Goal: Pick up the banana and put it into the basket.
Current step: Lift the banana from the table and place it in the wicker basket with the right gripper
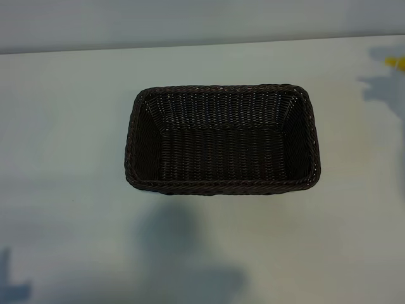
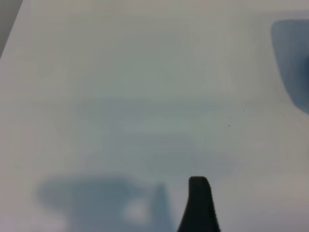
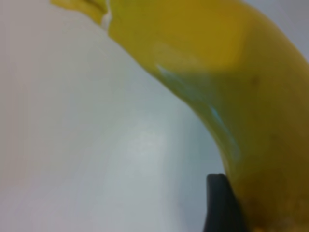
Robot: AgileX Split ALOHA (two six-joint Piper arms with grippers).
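The dark brown woven basket (image 1: pixel 223 139) sits in the middle of the white table, with nothing inside it. The yellow banana (image 3: pixel 231 77) fills much of the right wrist view. A sliver of the banana (image 1: pixel 396 62) also shows at the far right edge of the exterior view, with a shadow under it. My right gripper (image 3: pixel 270 212) is shut on the banana. One black finger (image 3: pixel 219 205) presses its side and the other is hidden behind the fruit. My left gripper (image 2: pixel 260 217) hangs open over bare table, showing a single finger (image 2: pixel 199 205). Neither arm shows in the exterior view.
The white table (image 1: pixel 69 209) surrounds the basket on all sides. Arm shadows fall on it in front of the basket and at the near left corner. The table's far edge (image 1: pixel 190 44) meets a pale wall.
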